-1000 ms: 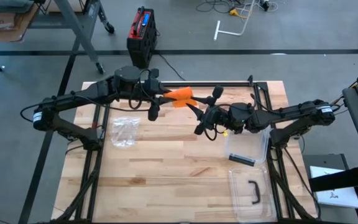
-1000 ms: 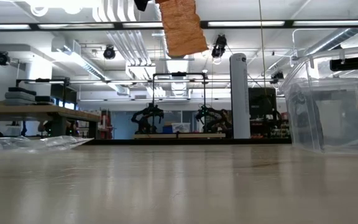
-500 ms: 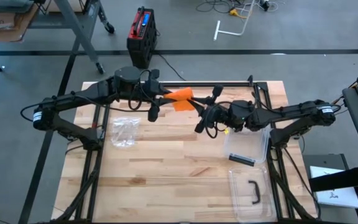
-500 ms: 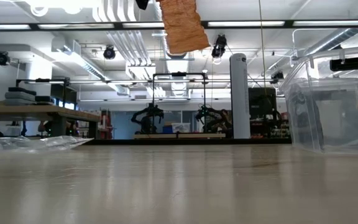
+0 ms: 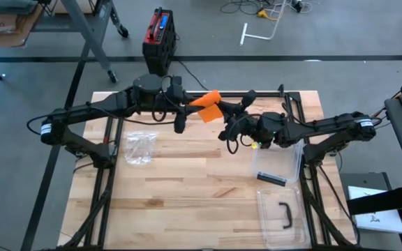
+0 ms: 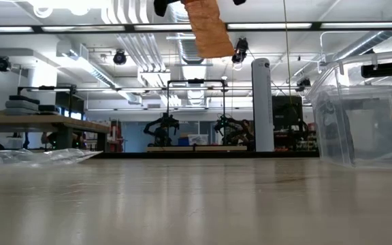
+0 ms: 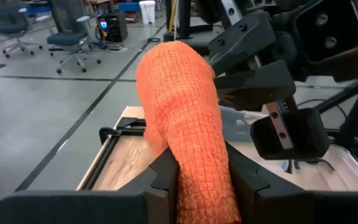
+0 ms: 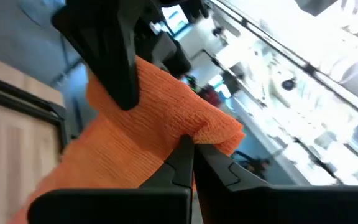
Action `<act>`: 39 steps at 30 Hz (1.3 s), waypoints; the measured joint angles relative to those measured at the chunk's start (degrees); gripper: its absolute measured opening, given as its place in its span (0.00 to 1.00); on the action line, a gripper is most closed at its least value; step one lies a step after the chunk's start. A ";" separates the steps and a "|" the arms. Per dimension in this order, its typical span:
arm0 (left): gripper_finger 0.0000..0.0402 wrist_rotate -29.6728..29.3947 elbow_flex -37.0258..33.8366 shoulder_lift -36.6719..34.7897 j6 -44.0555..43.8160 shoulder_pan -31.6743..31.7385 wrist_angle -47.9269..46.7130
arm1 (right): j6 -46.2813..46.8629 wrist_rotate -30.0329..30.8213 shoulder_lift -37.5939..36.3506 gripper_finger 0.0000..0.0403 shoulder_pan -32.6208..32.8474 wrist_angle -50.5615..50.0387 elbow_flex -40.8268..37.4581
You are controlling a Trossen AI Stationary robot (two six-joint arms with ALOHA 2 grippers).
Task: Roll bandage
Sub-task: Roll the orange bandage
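An orange crinkled bandage [image 5: 206, 106] hangs in the air over the far middle of the table, between my two grippers. My left gripper [image 5: 190, 104] holds it from the left; the left wrist view shows the bandage [image 7: 179, 93] running away from the fingers. My right gripper [image 5: 224, 113] is shut on it from the right. In the low view the bandage's free end [image 6: 209, 34] hangs well clear of the table top. My left gripper pinches the bandage [image 7: 204, 177] between its two fingers, which lie on its two sides. The fingers come roughly level from the table's left. The bandage is lifted clear of the table. My right gripper pinches a folded edge of the bandage [image 8: 199, 132] between its shut fingertips [image 8: 185, 152]. It comes from the table's right. The bandage is clear of the table and spreads away from the fingers toward the left gripper's finger [image 8: 114, 56].
A crumpled clear plastic bag [image 5: 138, 148] lies on the table's left part. A clear plastic bin [image 5: 279, 164] with a black handle on its rim stands at the right, with its lid [image 5: 283, 216] near the front right corner. The table's near middle is bare wood [image 5: 187, 202].
My right gripper has gone a little toward the table's far edge and is now shut on the bandage. The bandage has risen slightly with it; its hanging end sits higher and farther right in the low view.
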 joint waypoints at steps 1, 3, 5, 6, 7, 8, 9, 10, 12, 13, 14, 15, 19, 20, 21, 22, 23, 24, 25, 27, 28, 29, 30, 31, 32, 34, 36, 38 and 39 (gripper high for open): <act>0.18 -0.22 0.03 0.27 -0.18 0.00 0.37 | -0.80 1.19 0.04 0.00 -0.02 0.36 -0.02; 0.18 -0.42 0.03 0.47 -0.23 0.00 0.75 | -2.90 3.28 0.08 0.00 -0.02 0.71 -0.04; 0.17 -0.51 0.03 0.50 -0.25 0.00 1.04 | -4.28 4.61 0.08 0.00 -0.02 0.99 -0.04; 0.17 -0.53 0.03 0.50 -0.23 0.00 1.08 | -4.87 4.93 0.11 0.00 -0.02 0.98 -0.04; 0.17 -0.55 0.03 0.47 -0.23 0.00 1.08 | -5.90 5.15 0.11 0.00 -0.02 0.96 -0.04; 0.16 -0.59 0.03 0.30 -0.23 0.00 1.01 | -6.70 5.30 0.11 0.00 -0.02 0.97 -0.04; 0.16 -0.59 0.03 0.22 -0.23 0.00 0.95 | -7.61 5.33 0.11 0.00 -0.02 0.97 -0.04; 0.17 -0.59 0.03 0.10 -0.23 0.00 0.87 | -8.17 5.37 0.11 0.00 -0.02 1.06 -0.04; 0.18 -0.57 0.03 -0.15 -0.21 -0.02 0.90 | -9.19 6.16 0.11 0.00 -0.06 1.44 -0.04; 0.18 -0.52 0.03 -0.22 -0.21 -0.02 0.88 | -9.43 6.31 0.11 0.00 -0.06 1.46 -0.04; 0.19 -0.47 0.03 -0.25 -0.21 -0.02 0.87 | -9.55 6.52 0.11 0.00 -0.09 1.53 -0.04; 0.19 -0.43 0.03 -0.29 -0.20 -0.02 0.87 | -9.98 6.69 0.11 0.00 -0.11 1.65 -0.04; 0.18 -0.40 0.03 -0.35 -0.19 -0.02 0.87 | -12.61 7.95 0.11 0.00 -0.11 2.84 -0.04; 0.17 -0.40 0.03 -0.39 -0.19 -0.02 0.77 | -12.96 8.20 0.08 0.00 -0.12 2.89 -0.04; 0.17 -0.40 0.03 -0.41 -0.19 -0.02 0.60 | -13.00 8.39 0.08 0.00 -0.14 2.81 0.03; 0.17 -0.40 0.03 -0.42 -0.19 -0.02 0.46 | -13.03 8.70 0.09 0.00 -0.15 2.68 0.26; 0.17 -0.04 0.03 -0.48 -0.15 -0.04 0.11 | -13.08 9.84 0.08 0.00 -0.17 2.70 0.58; 0.17 1.84 0.03 -0.61 0.03 -0.14 -0.98 | -13.25 11.85 -0.06 0.00 -0.36 2.81 0.96; 0.18 2.84 0.03 -0.68 0.15 -0.41 -1.33 | -13.26 12.50 -0.29 0.00 -0.67 3.17 1.44; 0.18 3.38 0.03 -0.66 0.25 -0.75 -1.38 | -13.04 12.79 -0.59 0.00 -0.85 3.29 1.97; 0.18 3.17 0.00 -0.64 0.25 -0.81 -1.73 | -13.04 12.34 -0.57 0.00 -0.75 3.03 2.08; 0.18 2.30 0.00 -0.64 0.25 -0.79 -1.44 | -13.06 11.36 -0.42 0.00 -0.52 2.61 2.10; 0.18 1.53 0.00 -0.64 0.27 -0.68 -1.21 | -13.04 10.58 -0.24 0.00 -0.31 1.60 2.02; 0.17 1.15 0.00 -0.64 0.30 -0.64 -1.09 | -12.71 10.11 -0.17 0.00 -0.06 0.32 1.95; 0.17 0.93 0.00 -0.76 0.31 -0.64 -1.13 | -12.14 10.16 -0.16 0.00 0.16 -0.80 1.92; 0.17 0.97 0.00 -0.96 0.34 -0.77 -1.24 | -10.40 10.43 -0.44 0.00 0.68 -2.92 1.95; 0.17 1.07 0.00 -1.54 0.36 -0.79 -1.65 | -7.45 10.18 -1.25 0.00 1.86 -6.90 1.95; 0.17 0.43 0.00 -2.22 0.48 -0.64 -1.69 | -2.69 9.10 -2.30 0.00 2.95 -10.52 1.79; 0.18 0.22 0.00 -2.54 0.58 -0.58 -1.79 | -0.03 8.43 -3.07 0.00 3.38 -12.68 1.49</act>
